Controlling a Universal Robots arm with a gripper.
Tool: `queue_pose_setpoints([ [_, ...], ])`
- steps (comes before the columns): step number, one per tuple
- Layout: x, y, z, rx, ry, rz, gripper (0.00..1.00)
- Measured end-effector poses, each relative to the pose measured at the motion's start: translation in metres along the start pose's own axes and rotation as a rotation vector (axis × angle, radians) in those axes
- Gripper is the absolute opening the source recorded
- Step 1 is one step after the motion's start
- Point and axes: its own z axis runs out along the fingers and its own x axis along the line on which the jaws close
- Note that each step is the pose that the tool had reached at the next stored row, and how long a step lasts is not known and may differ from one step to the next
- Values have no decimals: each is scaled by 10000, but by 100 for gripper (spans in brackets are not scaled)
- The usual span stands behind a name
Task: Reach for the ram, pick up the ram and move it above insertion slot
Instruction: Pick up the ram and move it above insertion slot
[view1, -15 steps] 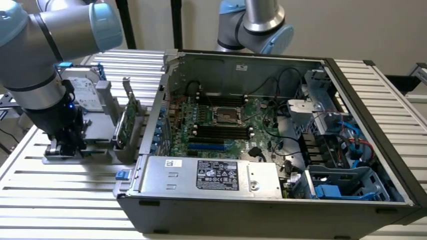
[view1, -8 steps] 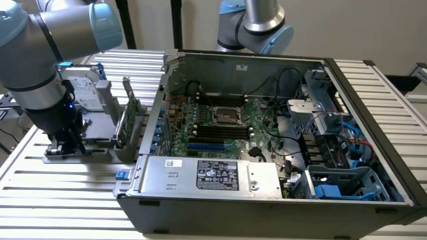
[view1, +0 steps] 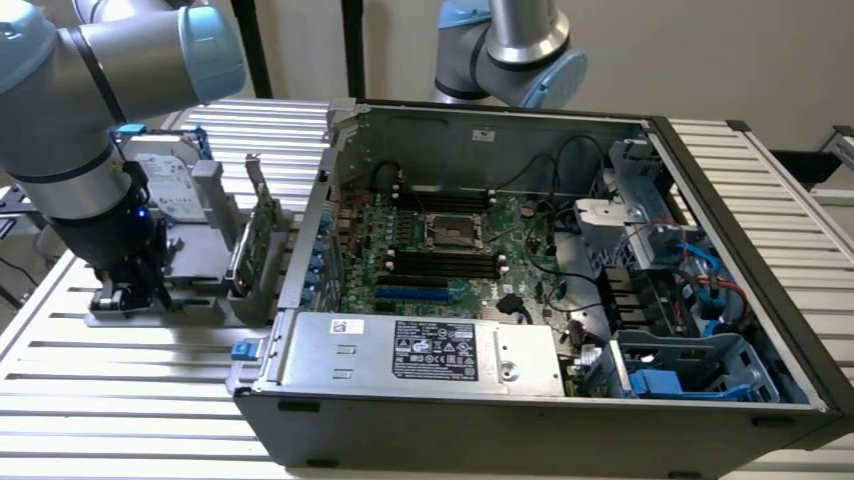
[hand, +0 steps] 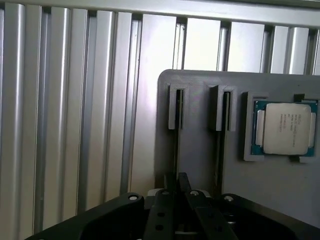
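My pincer (hand: 177, 184) stood narrow, not holding the ram (hand: 178, 120), which sat edge-up in the holder (hand: 260, 185). CPU (hand: 285, 129) lay on the same holder, apart from the ram.

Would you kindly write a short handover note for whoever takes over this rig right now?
Gripper: shut on nothing.
Ram: standing in a slot of the grey holder, at the exterior view's left of the open computer case.
Done: reach.
Left: grasp the ram, lift it out, carry it above the motherboard's black slots.
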Motion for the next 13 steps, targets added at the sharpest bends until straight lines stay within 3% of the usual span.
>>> queue_pose_setpoints([
  [7, 0, 1, -35, -1, -2, 77, 14],
  [13, -2, 6, -247, 0, -3, 78, 14],
])
